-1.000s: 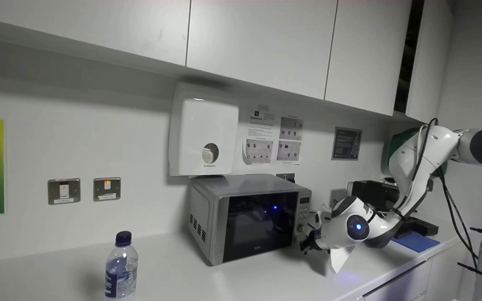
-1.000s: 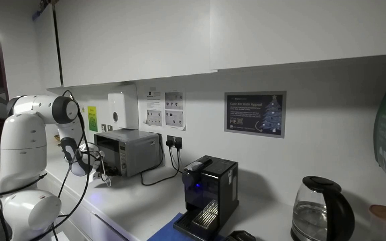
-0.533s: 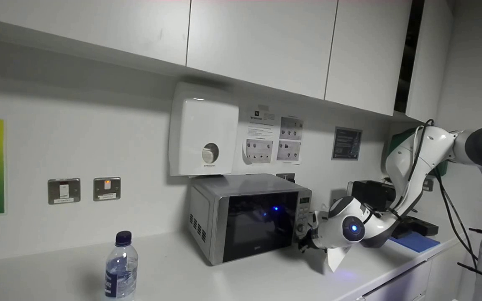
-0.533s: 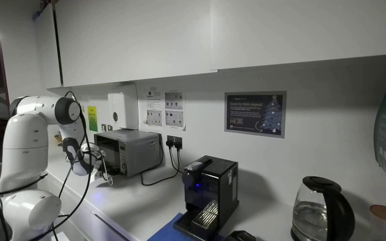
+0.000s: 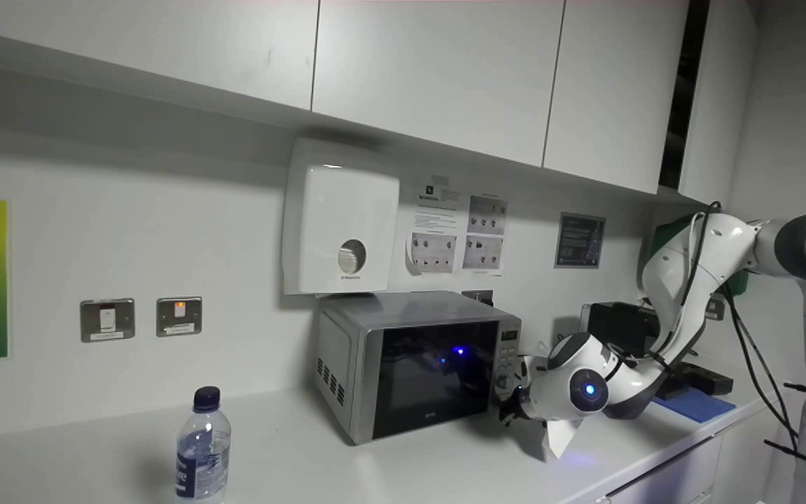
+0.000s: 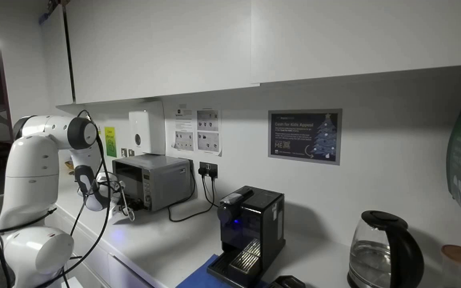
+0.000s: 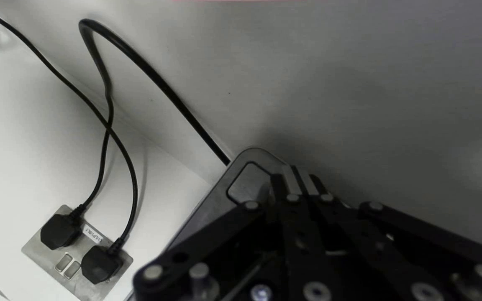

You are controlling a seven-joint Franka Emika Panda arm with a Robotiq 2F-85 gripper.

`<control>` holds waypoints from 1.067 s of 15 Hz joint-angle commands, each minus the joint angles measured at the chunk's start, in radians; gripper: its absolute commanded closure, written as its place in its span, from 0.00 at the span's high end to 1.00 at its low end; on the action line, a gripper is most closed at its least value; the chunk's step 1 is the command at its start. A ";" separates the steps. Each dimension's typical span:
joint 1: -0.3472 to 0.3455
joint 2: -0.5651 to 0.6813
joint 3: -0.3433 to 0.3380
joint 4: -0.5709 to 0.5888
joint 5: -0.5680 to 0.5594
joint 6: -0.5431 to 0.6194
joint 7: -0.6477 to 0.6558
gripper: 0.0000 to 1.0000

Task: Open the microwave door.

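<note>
Gripper (image 7: 300, 179), fingers together, hangs clear of the counter (image 5: 291, 451) near the microwave's (image 5: 417, 364) front edge.

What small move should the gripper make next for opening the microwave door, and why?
Probably ease the gripper gently toward the bottom of the control panel and try a push there. The microwave door looks closed and shows no handle; the fingers are shut together near that spot, and whether they touch it is hidden.

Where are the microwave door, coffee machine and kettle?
Microwave door (image 5: 434, 385), in an exterior view: its dark window.
Coffee machine (image 6: 246, 230), in an exterior view: its dark front.
Glass kettle (image 6: 371, 256), in an exterior view: its body.
</note>
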 commanded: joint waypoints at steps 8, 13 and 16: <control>0.053 0.000 0.003 0.045 -0.025 -0.139 -0.105 0.00; 0.049 0.005 -0.005 0.037 -0.026 -0.139 -0.095 0.00; 0.043 0.006 -0.010 0.029 -0.026 -0.132 -0.089 0.00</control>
